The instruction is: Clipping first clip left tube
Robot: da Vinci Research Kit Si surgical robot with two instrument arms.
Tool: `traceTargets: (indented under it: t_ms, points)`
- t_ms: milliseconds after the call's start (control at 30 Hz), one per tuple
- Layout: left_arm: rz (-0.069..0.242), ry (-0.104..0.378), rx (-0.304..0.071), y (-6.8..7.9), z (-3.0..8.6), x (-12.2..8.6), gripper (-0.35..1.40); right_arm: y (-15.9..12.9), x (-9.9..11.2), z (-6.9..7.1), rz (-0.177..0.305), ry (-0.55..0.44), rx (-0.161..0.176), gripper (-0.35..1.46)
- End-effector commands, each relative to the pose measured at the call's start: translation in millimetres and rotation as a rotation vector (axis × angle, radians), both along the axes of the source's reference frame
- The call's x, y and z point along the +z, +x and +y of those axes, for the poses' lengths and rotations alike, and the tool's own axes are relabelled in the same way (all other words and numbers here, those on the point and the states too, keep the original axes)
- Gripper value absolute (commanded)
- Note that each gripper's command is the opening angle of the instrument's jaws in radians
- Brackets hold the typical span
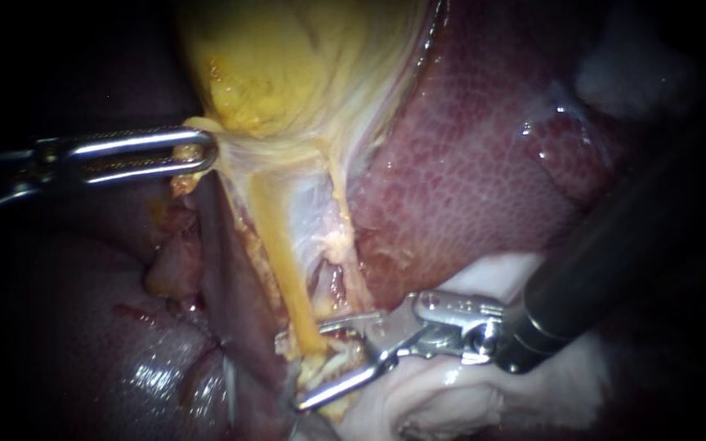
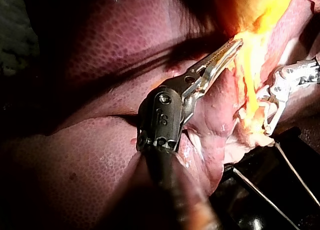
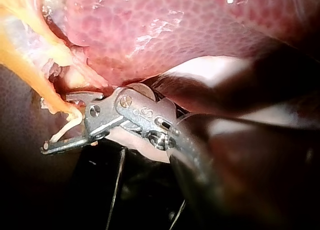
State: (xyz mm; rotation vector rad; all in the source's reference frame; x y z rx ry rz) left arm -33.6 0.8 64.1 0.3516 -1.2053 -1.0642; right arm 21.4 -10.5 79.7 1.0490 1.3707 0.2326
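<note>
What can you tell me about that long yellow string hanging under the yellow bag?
It is a thin yellow tube, smooth, wet-looking and stretched straight. It runs down from the gallbladder, leaning a little, with pale filmy tissue along it and the liver beside. Its lower end lies between the open jaws of the right instrument; whether they touch it I cannot tell.

Mottled red-brown liver (image 1: 467, 163) spreads beyond the right instrument's (image 1: 312, 366) jaws. The yellow gallbladder (image 1: 288, 65) bulges just past the left instrument's (image 1: 206, 153) jaws. Pale white material (image 1: 451, 392) lies beneath the right instrument's jaws.
</note>
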Motion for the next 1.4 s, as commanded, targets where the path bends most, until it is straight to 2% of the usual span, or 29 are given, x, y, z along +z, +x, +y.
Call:
traceTargets:
  t_ms: [33, 467, 600, 633, 667, 733, 767, 1400]
  points:
    - [0.0, 0.001, 0.001, 0.0, 0.0, 0.0, -0.35, 0.1, 0.1, 0.0, -0.002, 0.0, 0.002, 0.58]
    - [0.0, 0.001, 0.001, -0.1, 0.0, 0.0, -0.35, 0.2, 1.0, 0.3, -0.022, -0.008, 0.023, 0.53]
    - [0.0, 0.001, 0.001, -0.1, 0.0, 0.0, -0.35, 0.2, 1.6, 0.7, -0.032, -0.011, 0.04, 0.49]
    - [0.0, 0.001, 0.001, -0.1, 0.0, 0.0, -0.35, 0.0, 1.8, 0.8, -0.033, -0.011, 0.042, 0.42]
    - [0.0, 0.001, 0.001, -0.1, 0.0, 0.0, -0.35, -0.4, 2.0, 0.9, -0.031, -0.012, 0.022, 0.15]
    - [0.0, 0.001, 0.001, 0.0, 0.0, 0.0, -0.35, -1.0, 2.1, 0.9, -0.077, -0.014, 0.01, -0.27]
    - [0.0, 0.001, 0.001, 0.0, 0.0, 0.0, -0.35, -1.2, 2.2, 1.0, -0.098, -0.023, 0.015, -0.35]
    - [-0.001, 0.001, 0.001, 0.1, -0.1, 0.0, -0.35, -1.5, 2.6, 1.3, -0.107, -0.007, 0.015, -0.35]
